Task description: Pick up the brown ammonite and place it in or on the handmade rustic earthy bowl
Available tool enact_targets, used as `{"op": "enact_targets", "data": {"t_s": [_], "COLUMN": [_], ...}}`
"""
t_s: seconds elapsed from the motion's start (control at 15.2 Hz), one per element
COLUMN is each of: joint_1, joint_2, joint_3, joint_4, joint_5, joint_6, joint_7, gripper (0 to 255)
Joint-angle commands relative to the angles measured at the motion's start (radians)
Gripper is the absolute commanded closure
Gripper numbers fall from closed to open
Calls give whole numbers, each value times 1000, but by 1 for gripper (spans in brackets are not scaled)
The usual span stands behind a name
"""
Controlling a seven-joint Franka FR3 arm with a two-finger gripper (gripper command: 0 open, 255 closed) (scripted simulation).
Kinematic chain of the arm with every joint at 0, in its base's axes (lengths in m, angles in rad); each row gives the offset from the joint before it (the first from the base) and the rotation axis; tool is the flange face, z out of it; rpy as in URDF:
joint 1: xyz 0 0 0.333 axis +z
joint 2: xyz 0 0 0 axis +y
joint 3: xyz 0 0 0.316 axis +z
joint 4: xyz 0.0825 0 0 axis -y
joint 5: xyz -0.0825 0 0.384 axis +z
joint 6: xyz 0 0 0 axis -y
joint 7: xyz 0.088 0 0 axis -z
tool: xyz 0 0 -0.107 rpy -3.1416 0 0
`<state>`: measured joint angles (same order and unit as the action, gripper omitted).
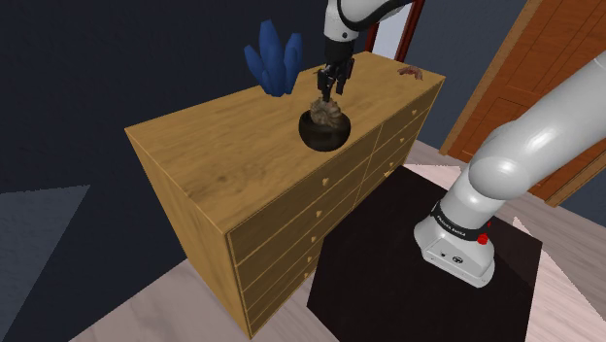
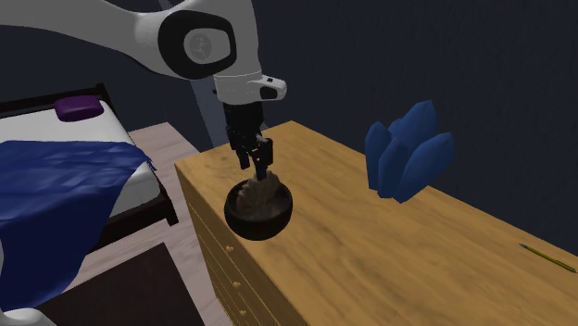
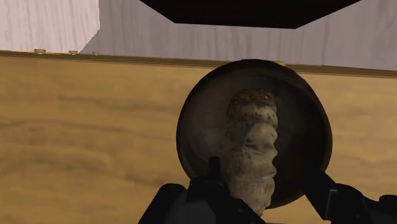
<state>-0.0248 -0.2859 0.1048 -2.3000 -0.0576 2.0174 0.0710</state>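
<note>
The brown ammonite (image 1: 327,114) (image 2: 259,194) (image 3: 252,140) stands on edge inside the dark round bowl (image 1: 320,139) (image 2: 259,224) (image 3: 197,127), which sits on the wooden dresser top near its drawer-side edge. My gripper (image 1: 333,89) (image 2: 258,165) (image 3: 267,181) hangs straight above the bowl, open. Its fingertips reach down on either side of the ammonite's upper part. In the wrist view one finger is close beside the shell and the other stands clearly apart from it.
A blue crystal cluster (image 1: 274,58) (image 2: 408,153) stands at the dresser's (image 1: 223,155) back edge behind the bowl. A small reddish thing (image 1: 412,71) lies at the far corner, a pencil (image 2: 546,257) toward the same end. A bed (image 2: 56,176) stands beyond the dresser.
</note>
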Motion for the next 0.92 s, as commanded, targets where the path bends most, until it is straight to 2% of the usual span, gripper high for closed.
{"op": "enact_targets", "data": {"t_s": [0.0,0.26,0.53,0.86], "joint_1": [0,0,4,4], "joint_2": [0,0,-27,-27], "joint_3": [0,0,3,3], "joint_4": [0,0,103,103], "joint_5": [0,0,7,7], "joint_6": [0,0,-130,-130], "joint_7": [0,0,-4,-4], "gripper": [0,0,0,0]}}
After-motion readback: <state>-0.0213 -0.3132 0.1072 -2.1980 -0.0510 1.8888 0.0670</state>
